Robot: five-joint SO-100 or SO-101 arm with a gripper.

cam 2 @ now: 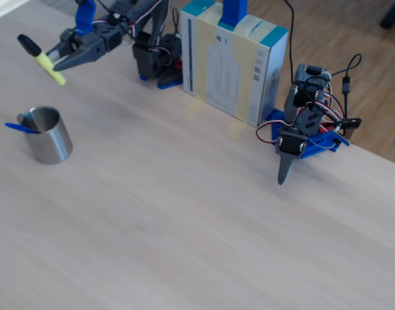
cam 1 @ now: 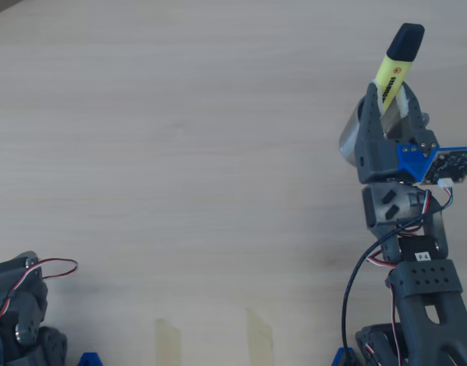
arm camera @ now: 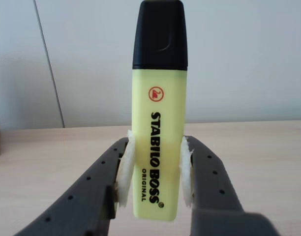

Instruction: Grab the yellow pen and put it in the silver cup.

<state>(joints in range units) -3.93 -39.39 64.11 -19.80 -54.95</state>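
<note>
I see the pale wooden table point(cam 2: 204, 213) filling the fixed view, with a white and teal box point(cam 2: 233, 61) standing at upper centre and a second, idle arm point(cam 2: 301, 129) parked to its right. My working arm point(cam 2: 142, 29) reaches in from the top toward the upper left of that view. Below it, at left, stands the silver cup point(cam 2: 48, 134), upright, with something blue point(cam 2: 18, 128) showing at its rim; I cannot tell what that is. In the overhead view the cup is largely hidden behind the gripper, only a curved steel wall point(cam 1: 349, 137) showing at right of centre. The gripper point(arm camera: 154, 172) is clamped on the yellow pen point(arm camera: 159, 123); in the wrist view its white pads point(arm camera: 125, 169) press both sides of the lower barrel, the black cap pointing away from the fingers. In the fixed view the pen point(cam 2: 46, 61) hangs in the air, tilted, above the cup and clear of it. I judge the step in hand to be the carry to the cup. To do it well I would bring the pen's free end over the mouth, tip it nearer upright, lower until it is inside the rim, and only then part the jaws, minding the blue thing and the cup's light footing.
</note>
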